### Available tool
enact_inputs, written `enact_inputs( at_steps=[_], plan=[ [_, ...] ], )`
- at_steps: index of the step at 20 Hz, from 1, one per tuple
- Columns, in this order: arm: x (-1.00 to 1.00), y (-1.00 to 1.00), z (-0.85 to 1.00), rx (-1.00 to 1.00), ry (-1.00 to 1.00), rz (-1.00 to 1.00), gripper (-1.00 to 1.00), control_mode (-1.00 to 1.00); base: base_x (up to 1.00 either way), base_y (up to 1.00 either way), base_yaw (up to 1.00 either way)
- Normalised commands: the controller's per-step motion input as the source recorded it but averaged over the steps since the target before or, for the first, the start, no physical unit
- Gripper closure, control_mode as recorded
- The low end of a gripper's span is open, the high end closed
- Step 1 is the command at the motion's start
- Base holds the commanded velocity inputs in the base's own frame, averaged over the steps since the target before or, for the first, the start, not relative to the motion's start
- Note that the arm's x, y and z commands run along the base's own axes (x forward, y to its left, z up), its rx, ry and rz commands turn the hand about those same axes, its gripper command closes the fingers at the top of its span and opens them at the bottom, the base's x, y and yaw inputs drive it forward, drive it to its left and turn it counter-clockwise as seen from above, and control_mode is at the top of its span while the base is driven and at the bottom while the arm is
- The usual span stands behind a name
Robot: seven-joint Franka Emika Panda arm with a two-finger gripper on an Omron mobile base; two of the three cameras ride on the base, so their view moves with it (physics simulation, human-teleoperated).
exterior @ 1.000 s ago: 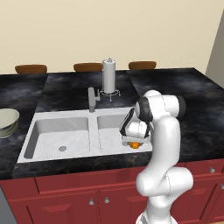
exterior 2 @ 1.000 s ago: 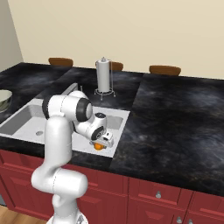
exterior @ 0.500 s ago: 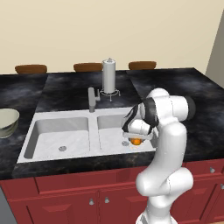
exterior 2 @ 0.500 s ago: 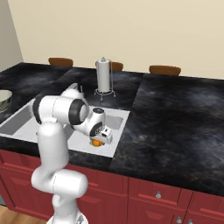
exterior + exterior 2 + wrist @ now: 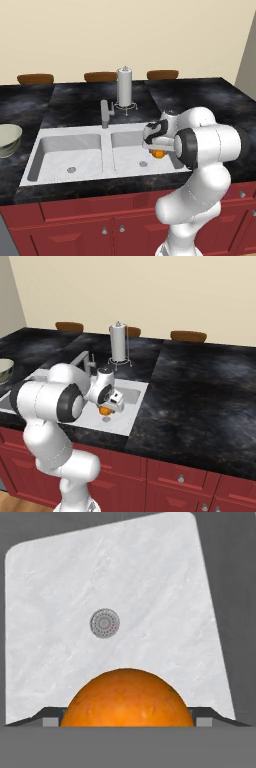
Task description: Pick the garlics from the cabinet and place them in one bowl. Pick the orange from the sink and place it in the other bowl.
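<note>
My gripper (image 5: 158, 150) is shut on the orange (image 5: 159, 154), a small bright fruit held just above the right basin of the pale grey sink (image 5: 65, 150). In the right base view the orange (image 5: 105, 411) hangs under the gripper (image 5: 107, 407) over the sink (image 5: 132, 393). In the hand view the orange (image 5: 127, 699) sits between the fingertips (image 5: 50, 720), with the sink floor (image 5: 150, 587) and its drain (image 5: 104, 623) below. A pale bowl (image 5: 7, 140) stands on the counter left of the sink. The garlics and the cabinet are out of view.
The silver tap (image 5: 105, 114) stands behind the divider between the basins. A paper towel holder (image 5: 124, 87) is on the black counter behind it. Brown chair backs (image 5: 102, 76) line the far counter edge. Red drawer units (image 5: 75, 220) run under the counter.
The gripper has risen a little with the orange in it, lifting it off the right basin's floor. The arm's elbow has swung forward and lower.
</note>
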Motion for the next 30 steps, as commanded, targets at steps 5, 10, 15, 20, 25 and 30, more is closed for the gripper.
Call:
enact_inputs(
  at_steps=[5, 10, 15, 20, 25, 30],
  plan=[
    [-0.41, 0.00, 0.76, 0.00, 0.00, 0.00, 1.00, -1.00, 0.00, 0.00, 0.00],
    [-0.37, 0.00, 0.68, 0.00, 0.00, 0.00, 1.00, -1.00, 0.00, 0.00, 0.00],
    [-0.32, 0.00, 0.51, 0.00, 0.00, 0.00, 1.00, -1.00, 0.00, 0.00, 0.00],
    [-0.09, 0.00, 0.13, 0.00, 0.00, 0.00, 1.00, 1.00, -0.09, 0.00, 0.01],
    [0.00, 0.00, 0.00, 0.00, 0.00, 0.00, 1.00, 1.00, -0.57, 0.20, 0.06],
    [0.00, 0.00, 0.00, 0.00, 0.00, 0.00, 1.00, 1.00, -0.04, 0.48, 0.01]
  ],
)
